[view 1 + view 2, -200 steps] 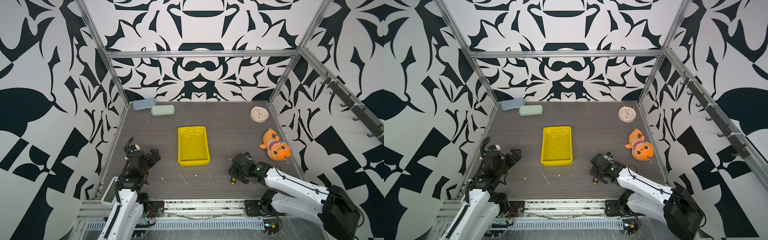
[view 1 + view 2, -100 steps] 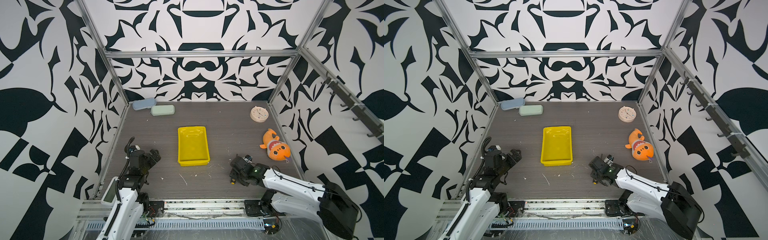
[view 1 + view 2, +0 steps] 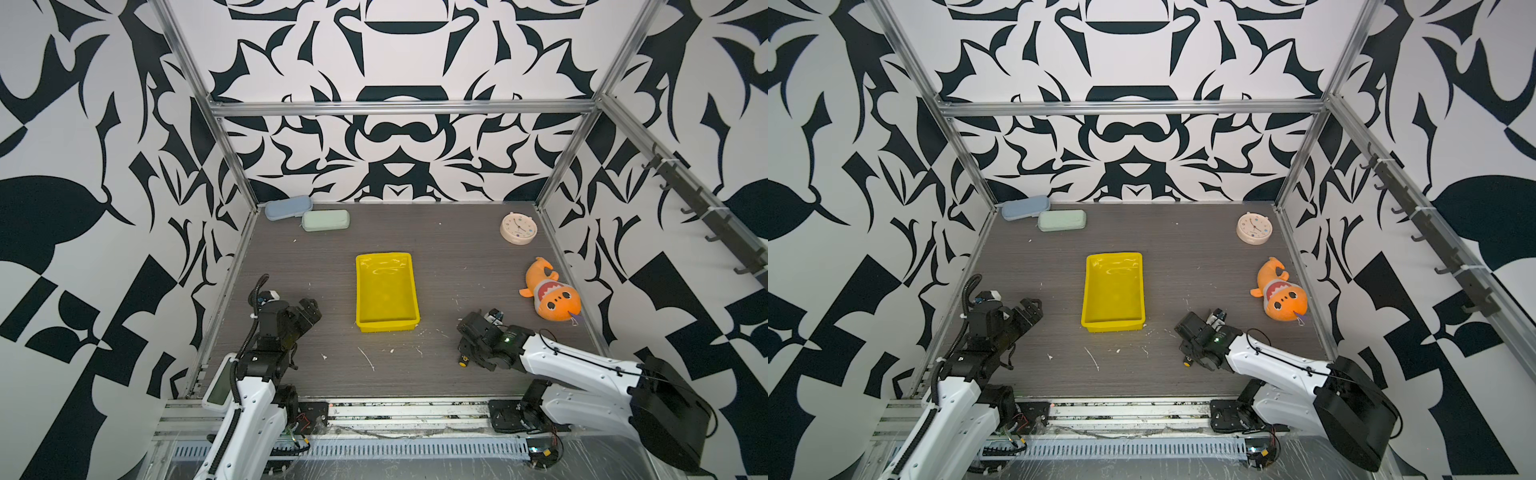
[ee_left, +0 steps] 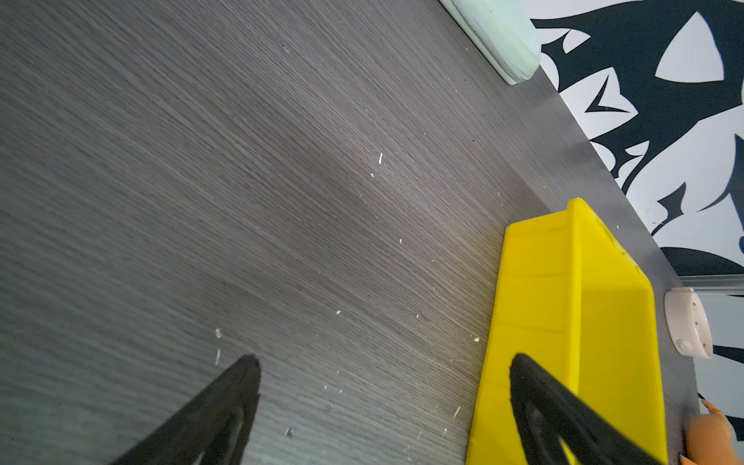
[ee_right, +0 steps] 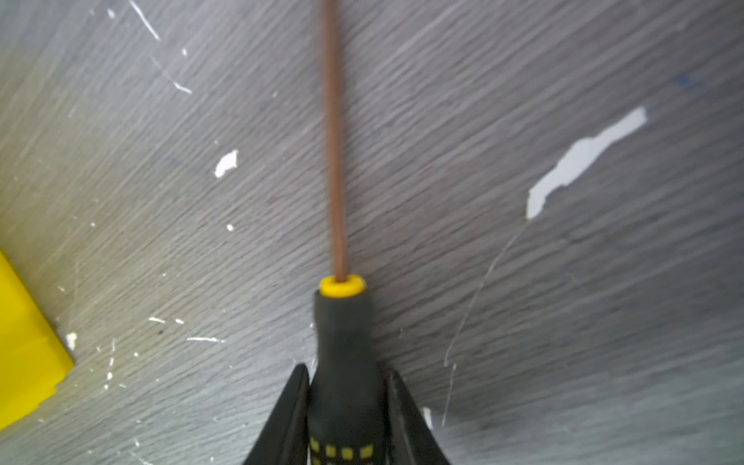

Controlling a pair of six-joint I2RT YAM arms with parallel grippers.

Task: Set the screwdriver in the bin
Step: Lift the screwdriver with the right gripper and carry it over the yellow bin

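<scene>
We are pinching the screwdriver (image 5: 344,342) by its black, yellow-dotted handle in our right hand (image 5: 347,369), near-right of the glossy yellow bin (image 3: 386,328); our left hand (image 4: 386,358) is hanging spread above the grainy bench (image 3: 415,374).

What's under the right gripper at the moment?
The screwdriver, lying on the table; the right gripper has a finger on each side of its black handle. In both top views the gripper hides all but the yellow end cap.

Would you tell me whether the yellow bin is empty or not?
Empty: the bin shows bare yellow floor in both top views; the screwdriver lies outside it.
</scene>
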